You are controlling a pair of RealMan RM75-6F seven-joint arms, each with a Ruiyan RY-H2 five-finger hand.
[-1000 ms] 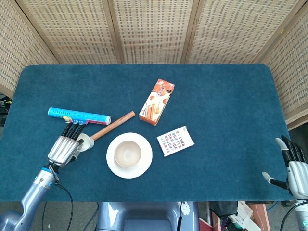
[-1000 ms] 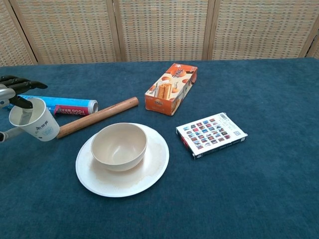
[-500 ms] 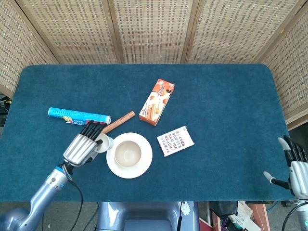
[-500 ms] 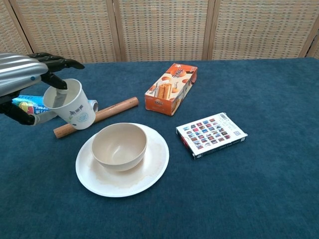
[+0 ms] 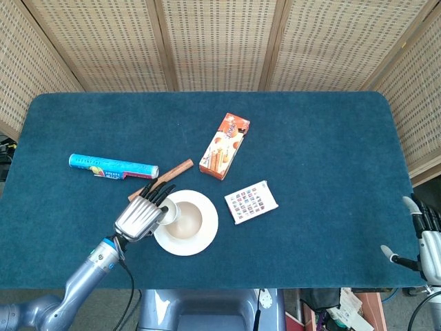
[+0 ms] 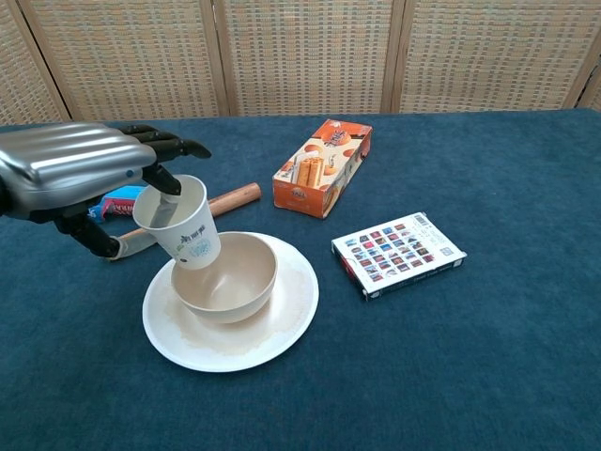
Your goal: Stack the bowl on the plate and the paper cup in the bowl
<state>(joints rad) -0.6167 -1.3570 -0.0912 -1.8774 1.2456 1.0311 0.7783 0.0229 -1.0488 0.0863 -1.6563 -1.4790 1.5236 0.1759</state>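
A cream bowl [image 6: 228,278] [image 5: 187,221] sits on the white plate [image 6: 282,324] [image 5: 207,231] near the table's front. My left hand [image 6: 75,174] [image 5: 143,214] holds a white paper cup [image 6: 180,224] [image 5: 168,212], tilted, above the bowl's left rim. A finger reaches inside the cup's mouth. Whether the cup touches the bowl I cannot tell. My right hand [image 5: 426,234] shows at the far right edge of the head view, off the table, fingers apart and holding nothing.
A wooden rolling pin [image 6: 230,198] and a blue food wrap box [image 5: 110,165] lie behind the left hand. An orange snack box [image 6: 322,166] stands behind the plate. A patterned card box [image 6: 398,253] lies to the plate's right.
My left hand has carried the cup rightward from beside the food wrap box to over the bowl's left rim. The right hand has hardly moved.
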